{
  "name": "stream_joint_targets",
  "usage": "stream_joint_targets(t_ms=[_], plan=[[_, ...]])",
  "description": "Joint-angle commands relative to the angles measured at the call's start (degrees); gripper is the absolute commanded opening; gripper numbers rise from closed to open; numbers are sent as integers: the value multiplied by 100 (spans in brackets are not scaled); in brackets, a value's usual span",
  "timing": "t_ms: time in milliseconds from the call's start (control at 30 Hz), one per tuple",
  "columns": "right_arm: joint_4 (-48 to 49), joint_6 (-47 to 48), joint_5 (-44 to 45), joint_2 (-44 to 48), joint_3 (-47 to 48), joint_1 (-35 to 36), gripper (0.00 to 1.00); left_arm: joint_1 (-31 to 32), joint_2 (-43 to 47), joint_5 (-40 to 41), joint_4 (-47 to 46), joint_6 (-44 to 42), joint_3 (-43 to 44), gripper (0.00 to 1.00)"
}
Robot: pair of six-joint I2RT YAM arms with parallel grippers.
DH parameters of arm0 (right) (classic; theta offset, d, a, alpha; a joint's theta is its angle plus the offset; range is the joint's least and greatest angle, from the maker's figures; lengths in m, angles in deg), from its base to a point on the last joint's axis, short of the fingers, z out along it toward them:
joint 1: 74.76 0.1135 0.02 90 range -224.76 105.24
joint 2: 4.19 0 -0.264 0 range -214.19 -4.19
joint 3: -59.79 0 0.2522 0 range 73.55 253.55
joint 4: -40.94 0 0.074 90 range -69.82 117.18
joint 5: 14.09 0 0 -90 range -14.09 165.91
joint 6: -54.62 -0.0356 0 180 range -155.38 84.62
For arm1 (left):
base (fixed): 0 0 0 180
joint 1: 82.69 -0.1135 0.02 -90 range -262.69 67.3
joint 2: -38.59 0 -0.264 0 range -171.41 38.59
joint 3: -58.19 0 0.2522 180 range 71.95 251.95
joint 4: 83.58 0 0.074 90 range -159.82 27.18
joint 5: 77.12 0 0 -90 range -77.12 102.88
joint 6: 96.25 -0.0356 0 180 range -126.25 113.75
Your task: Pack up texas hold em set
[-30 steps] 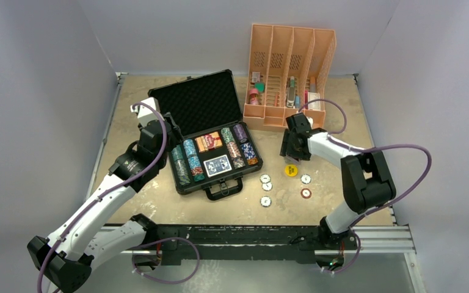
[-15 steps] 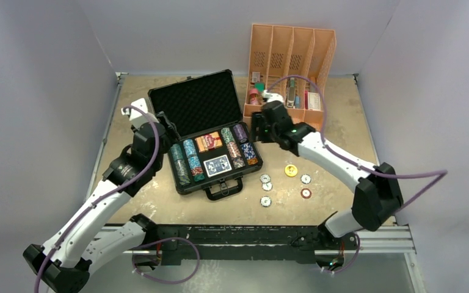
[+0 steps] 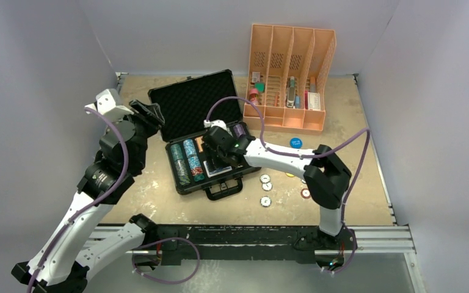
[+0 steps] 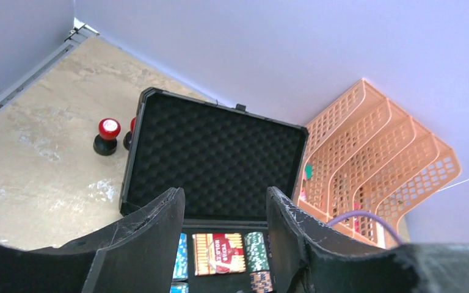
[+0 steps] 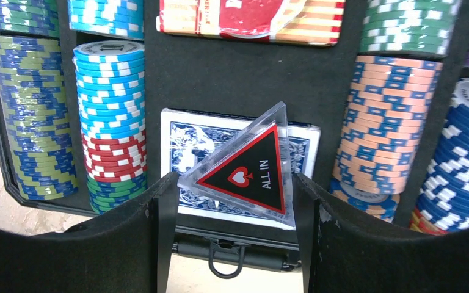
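The black briefcase [image 3: 189,104] lies open mid-table, its foam lid up. Its tray holds rows of poker chips [image 5: 107,85], a red card deck [image 5: 250,18] and a blue card deck [image 5: 189,140]. My right gripper [image 3: 217,152] hangs over the tray's front, shut on a clear triangular "ALL IN" plaque [image 5: 250,171] just above the blue deck; the case handle [image 5: 226,265] shows below. My left gripper [image 4: 226,207] is open and empty, raised left of the lid [image 4: 220,159]. Several dealer buttons [image 3: 265,201] lie on the table right of the case.
An orange slotted organizer [image 3: 290,55] stands at the back right, close to the case. A blue disc [image 3: 295,143] lies in front of it. Two red-topped black cylinders [image 4: 107,135] stand left of the lid. Grey walls enclose the table.
My right arm has swung left from the table's right side to over the case tray, carrying the triangular plaque. My left arm has drawn back and up, away from the case's left edge.
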Motion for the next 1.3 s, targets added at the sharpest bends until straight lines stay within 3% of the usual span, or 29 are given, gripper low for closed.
stream_joint_targets(t_ms=[0,367,567,667,833,1067,1267], plan=[[-390,-287,251,-171,543,182,59,-43,-15,47,-332,-207,346,51],[-670,-554,154,-567,687,277,63,-48,-62,-137,-316,-312,552,52],[-858,-763,139,-415,735,277,80,-44,-142,-113,-233,-384,608,54],[-1022,-827,144,-292,904,278,83,-43,-237,-64,-186,-373,663,59],[-1383,-1150,926,-21,1064,217,82,-43,-431,21,-164,-312,650,65],[-1436,-1828,1381,1149,-14,-863,79,-48,-596,27,-440,-345,291,73],[-756,-1223,989,2238,-1411,-2476,79,-43,-617,-5,-1002,-428,-249,74]])
